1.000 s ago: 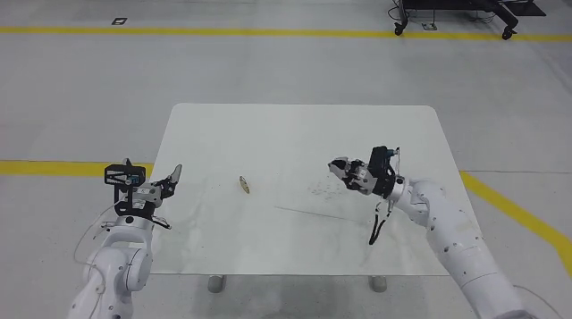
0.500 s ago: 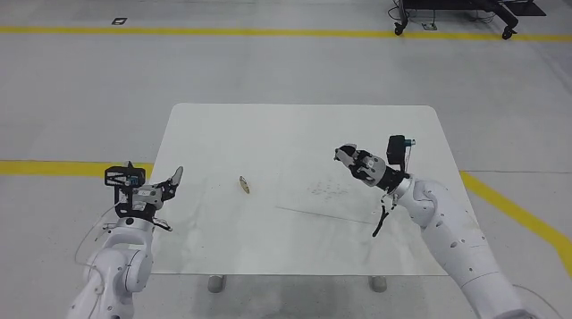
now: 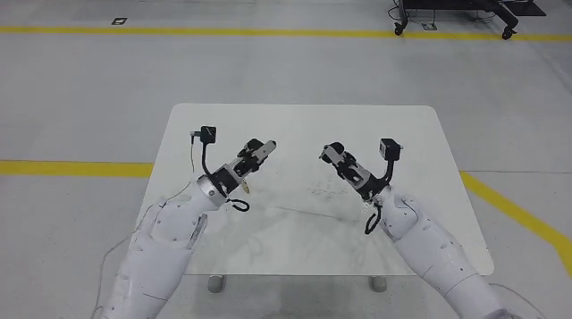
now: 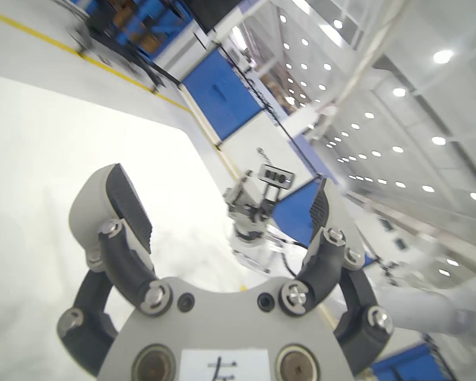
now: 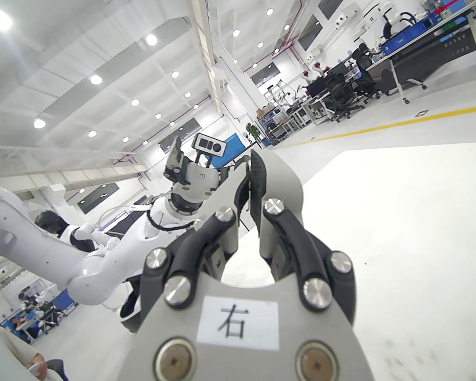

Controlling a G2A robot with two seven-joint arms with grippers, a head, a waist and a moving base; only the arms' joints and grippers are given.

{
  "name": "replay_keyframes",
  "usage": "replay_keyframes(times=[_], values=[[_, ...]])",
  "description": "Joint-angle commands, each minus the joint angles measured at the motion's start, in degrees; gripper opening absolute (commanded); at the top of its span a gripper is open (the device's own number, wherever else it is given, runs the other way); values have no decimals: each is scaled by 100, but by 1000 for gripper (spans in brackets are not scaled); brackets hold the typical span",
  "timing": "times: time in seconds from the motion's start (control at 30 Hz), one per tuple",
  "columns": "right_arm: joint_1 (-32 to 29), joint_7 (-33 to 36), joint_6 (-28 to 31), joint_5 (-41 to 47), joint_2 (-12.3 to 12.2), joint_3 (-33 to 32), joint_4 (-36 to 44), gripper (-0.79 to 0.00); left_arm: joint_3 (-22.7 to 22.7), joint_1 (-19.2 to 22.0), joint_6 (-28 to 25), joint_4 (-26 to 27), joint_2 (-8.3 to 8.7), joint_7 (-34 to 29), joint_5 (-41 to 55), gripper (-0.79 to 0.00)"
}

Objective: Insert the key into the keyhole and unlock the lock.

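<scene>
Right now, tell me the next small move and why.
Probably carry the left gripper on to the right, toward the shut right gripper's fingertips: its jaws stand open and empty, and the right gripper shows between them.

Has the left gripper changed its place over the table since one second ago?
Yes. The left gripper went inward from the left edge of the table; it now hangs over the table's left-middle part.

White table [image 3: 411,131] with 1 small brass piece [image 3: 244,188] and faint scuffs [image 3: 326,192]
</scene>
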State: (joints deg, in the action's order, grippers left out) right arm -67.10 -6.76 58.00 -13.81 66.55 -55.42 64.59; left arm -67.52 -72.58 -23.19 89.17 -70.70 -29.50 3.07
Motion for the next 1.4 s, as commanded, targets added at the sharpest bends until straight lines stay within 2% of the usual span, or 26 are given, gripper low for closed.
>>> replay_keyframes(times=[0.0,0.13,0.2,0.27,0.33,0.47,0.6,0.67,0.7,0.9,1.37], values=[[-25,124,0,192,-26,-34,91,-785,295,428,-155,-425,-65,-524,852,0],[-150,330,0,711,-60,-47,361,-785,650,868,-544,-1059,-161,-1262,1602,0],[-196,528,0,1158,-62,15,481,-785,795,992,-681,-1368,-214,-1700,2278,0],[-214,853,0,1799,-51,133,616,-785,858,1114,-777,-1690,-258,-2076,2920,0],[-188,1079,0,2107,-54,137,598,-785,872,1242,-962,-2008,-282,-2370,3176,0],[-188,1079,0,2107,-54,137,598,-785,932,1456,-1462,-2386,-284,-2417,2378,0],[-198,1075,-28,2110,-53,137,609,-785,978,1476,-1737,-2482,-299,-2014,1750,0],[-250,1129,-370,2177,-36,172,670,-785,1011,1487,-1851,-2476,-304,-1867,1443,-3],[-274,1099,-459,2206,-26,164,685,-785,1042,1484,-1899,-2447,-310,-1849,1356,-89],[-337,1283,-1236,2661,44,243,667,-785,1101,1514,-1960,-2432,-311,-1946,1312,-400],[-292,1472,-1560,2393,149,151,715,-785,1189,1568,-1715,-2519,-317,-1902,1195,-453]])
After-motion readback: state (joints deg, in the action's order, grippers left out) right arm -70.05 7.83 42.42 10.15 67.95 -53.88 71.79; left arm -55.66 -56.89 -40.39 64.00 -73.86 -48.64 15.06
